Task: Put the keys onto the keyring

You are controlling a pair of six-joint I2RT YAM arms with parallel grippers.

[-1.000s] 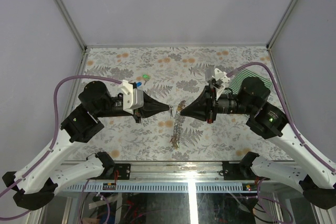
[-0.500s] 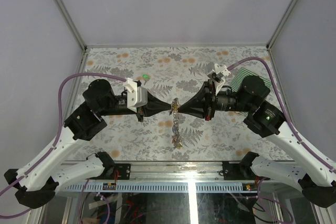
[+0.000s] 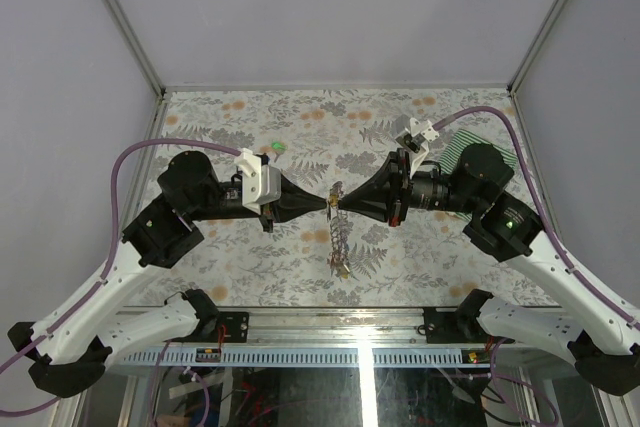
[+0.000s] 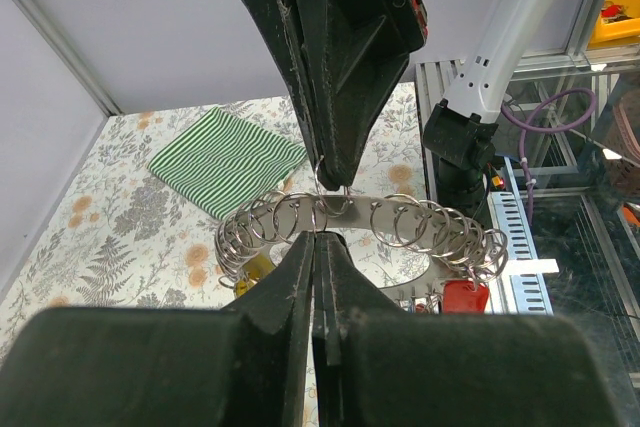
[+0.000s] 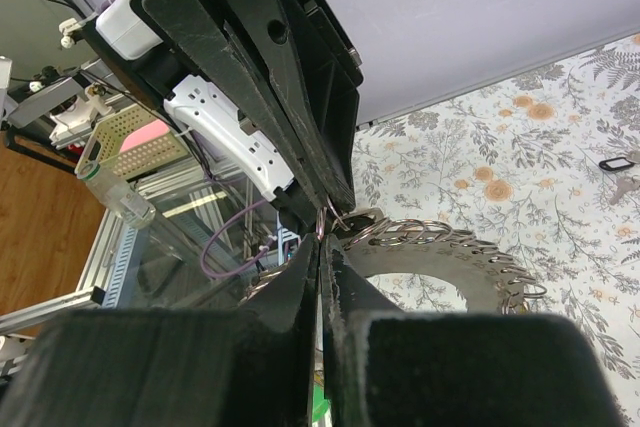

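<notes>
While my left pincer (image 4: 318, 247) was clenched on the near rim of the keyring (image 4: 352, 209), that ring hung clear of the bench (image 4: 120, 217), its band crowded with small wire loops (image 4: 420, 222). Just under it showed a yellow-headed key (image 4: 250, 269) and a red-headed key (image 4: 462, 297), which I judged to be already threaded on. Meeting my left tips from the far side, my right pincer (image 4: 335, 182) was clenched as well, though on the rim or on one loop I could not tell. Farther off, a black-headed key (image 5: 612, 162) lay loose on the bench, so the job looked partly done, with at least that one left. Beyond lay the green striped cloth (image 4: 228, 159).
</notes>
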